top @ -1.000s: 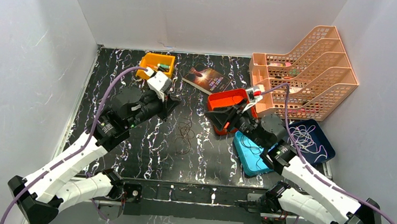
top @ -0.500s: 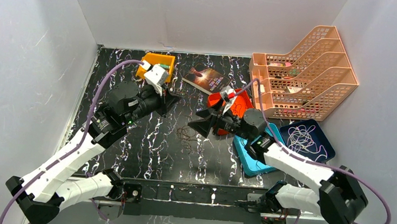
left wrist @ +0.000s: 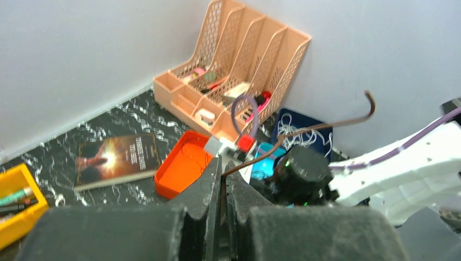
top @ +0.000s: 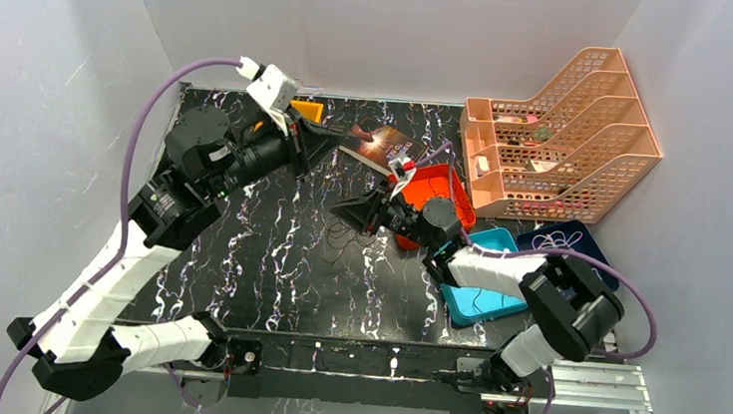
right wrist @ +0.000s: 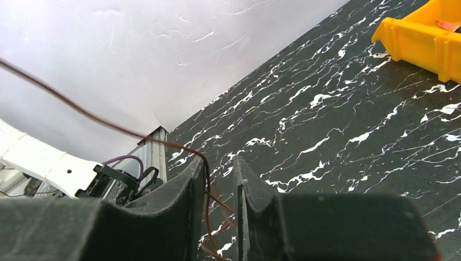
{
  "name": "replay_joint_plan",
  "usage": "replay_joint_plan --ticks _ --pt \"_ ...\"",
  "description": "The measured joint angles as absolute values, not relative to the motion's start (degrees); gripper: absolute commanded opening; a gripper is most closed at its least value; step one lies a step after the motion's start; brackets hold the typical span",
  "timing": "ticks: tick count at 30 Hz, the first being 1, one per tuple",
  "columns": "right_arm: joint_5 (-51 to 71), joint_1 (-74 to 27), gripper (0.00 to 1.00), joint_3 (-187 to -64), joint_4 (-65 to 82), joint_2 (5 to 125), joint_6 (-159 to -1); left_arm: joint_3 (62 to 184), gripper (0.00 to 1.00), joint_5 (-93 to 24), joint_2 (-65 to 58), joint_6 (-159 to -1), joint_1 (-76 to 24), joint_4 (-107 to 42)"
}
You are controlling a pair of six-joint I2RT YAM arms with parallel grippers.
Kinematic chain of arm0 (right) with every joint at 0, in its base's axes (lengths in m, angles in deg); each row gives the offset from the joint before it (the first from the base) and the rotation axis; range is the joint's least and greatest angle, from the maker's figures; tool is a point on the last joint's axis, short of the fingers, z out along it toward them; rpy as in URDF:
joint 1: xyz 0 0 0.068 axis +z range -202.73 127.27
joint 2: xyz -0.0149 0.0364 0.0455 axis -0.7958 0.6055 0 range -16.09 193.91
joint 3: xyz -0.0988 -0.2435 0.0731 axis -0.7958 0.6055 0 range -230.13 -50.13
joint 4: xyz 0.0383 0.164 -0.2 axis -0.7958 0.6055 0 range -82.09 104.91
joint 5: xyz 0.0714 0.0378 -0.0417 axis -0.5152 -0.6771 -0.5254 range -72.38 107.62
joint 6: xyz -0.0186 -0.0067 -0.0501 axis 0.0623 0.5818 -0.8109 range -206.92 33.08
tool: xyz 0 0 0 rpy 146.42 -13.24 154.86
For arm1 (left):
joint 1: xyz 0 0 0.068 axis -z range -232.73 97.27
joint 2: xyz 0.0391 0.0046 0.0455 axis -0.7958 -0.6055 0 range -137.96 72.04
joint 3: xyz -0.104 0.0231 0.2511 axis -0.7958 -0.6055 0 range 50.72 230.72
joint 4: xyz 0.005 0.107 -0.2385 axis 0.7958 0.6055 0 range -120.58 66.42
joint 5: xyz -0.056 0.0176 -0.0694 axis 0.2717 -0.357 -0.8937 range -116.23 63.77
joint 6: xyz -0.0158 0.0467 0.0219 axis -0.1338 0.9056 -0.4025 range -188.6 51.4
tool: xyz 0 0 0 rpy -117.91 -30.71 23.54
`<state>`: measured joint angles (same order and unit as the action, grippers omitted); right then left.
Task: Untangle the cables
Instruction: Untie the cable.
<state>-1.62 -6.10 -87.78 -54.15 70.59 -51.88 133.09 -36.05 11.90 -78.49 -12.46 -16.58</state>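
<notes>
Dark cables [top: 343,243] lie in a small loose tangle on the black marbled table [top: 267,268]. My left gripper [top: 353,144] is raised above the table's back and is shut on a thin brown cable [left wrist: 304,129], which leaves the left gripper's [left wrist: 224,166] tips and arcs up to the right. My right gripper [top: 342,210] hovers well above the tangle. In the right wrist view a brown cable [right wrist: 108,126] runs down through the gap of the right gripper [right wrist: 217,163], along its left finger; the jaws stand apart.
An orange-red tray [top: 440,183], a teal tray [top: 479,302] with a dark cord and a dark blue tray [top: 598,262] with a whitish cable sit at the right. A peach file rack [top: 560,124], a book [top: 383,143] and a yellow bin [right wrist: 429,32] stand at the back.
My left arm has lifted up and back with the brown cable. My right arm has swung left from the trays to the tangle, and its jaws have narrowed.
</notes>
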Motion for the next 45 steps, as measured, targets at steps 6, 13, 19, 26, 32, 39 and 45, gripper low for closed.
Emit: replay_joint_plan --ticks 6,13,19,26,32,39,45 --pt "-2.1 -6.1 0.27 -87.9 -57.2 76.2 -50.5 142.8 0.00 -36.4 8.0 -77.2 -12.5 -14.3" --pt "-2.9 -6.1 0.26 -87.7 -59.4 80.0 -49.2 149.6 0.00 -35.3 5.5 -74.5 -12.5 -12.5" --pt "-3.6 -6.1 0.24 -85.9 -60.4 82.5 -49.1 155.9 0.00 -33.5 3.2 -71.9 -12.5 -12.1" --pt "-4.1 -6.0 0.20 -83.0 -62.8 85.5 -48.0 161.4 0.00 -31.9 0.9 -69.2 -12.5 -12.1" --pt "-4.6 -5.4 0.18 -80.0 -63.8 86.4 -47.6 163.3 0.00 -30.5 -0.1 -67.3 -12.5 -12.1" --pt "-3.6 -4.2 0.13 -76.2 -63.8 86.3 -48.2 167.6 0.00 -28.8 -2.3 -64.5 -12.5 -11.5" --pt "-2.2 -2.6 0.08 -72.3 -63.4 86.2 -48.8 172.2 0.00 -25.6 -4.0 -60.2 -12.5 -11.7"
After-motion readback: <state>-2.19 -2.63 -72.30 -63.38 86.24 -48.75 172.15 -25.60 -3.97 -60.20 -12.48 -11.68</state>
